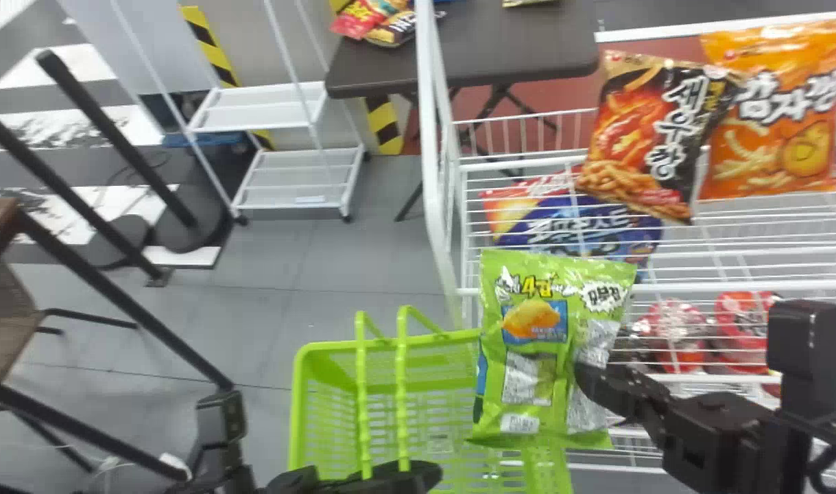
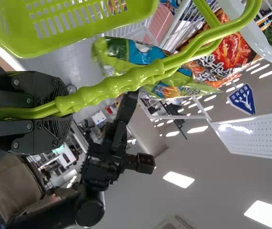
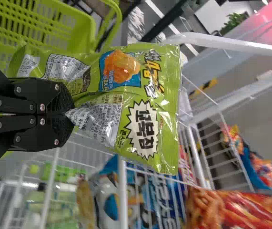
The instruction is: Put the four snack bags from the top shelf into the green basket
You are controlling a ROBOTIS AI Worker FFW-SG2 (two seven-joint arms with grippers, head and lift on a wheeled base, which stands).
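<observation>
Green snack bag: we are holding it nearly upright, its lower part overlapping the basket's right edge in the head view.
Right gripper: we are keeping its jaws closed down to a pinch — the bag's crumpled side is sitting between them.
Left gripper: we are closing its jaws round both green handles, bunched together.
Green basket: we are seeing it beside the rack's left edge, its handles standing up.
White wire rack: we are seeing a blue bag lying near the left corner — partly behind the wires and the green bag; farther right, a black-and-orange bag is overlapping an orange bag. Red packs are sitting lower down.
</observation>
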